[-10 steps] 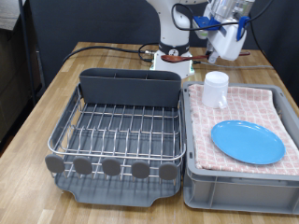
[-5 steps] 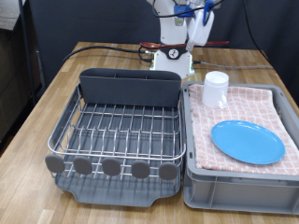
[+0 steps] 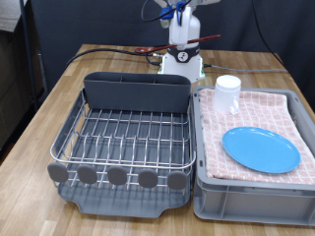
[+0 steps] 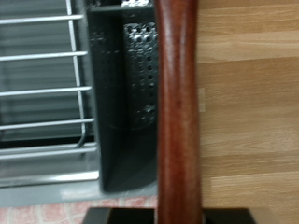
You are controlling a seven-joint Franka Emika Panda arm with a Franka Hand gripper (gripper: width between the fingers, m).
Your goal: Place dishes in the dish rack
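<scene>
I see the gripper (image 3: 185,12) clenched on the spoon (image 4: 177,112) above the trough (image 4: 126,103); it looks light, stiff and slim, best gripped mid-handle.

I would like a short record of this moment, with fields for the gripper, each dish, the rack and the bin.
gripper: at the exterior view's top, above the table's far end, jaws shut on the spoon
spoon: brown wood, held; it fills the middle of the wrist view, with the rack's trough behind it
plate: light blue, flat on the pink cloth in the bin
cup: white, upside down at the bin's far corner
rack: wire grid on a grey tray, no dishes in it
bin: grey, at the exterior view's right of the rack
</scene>
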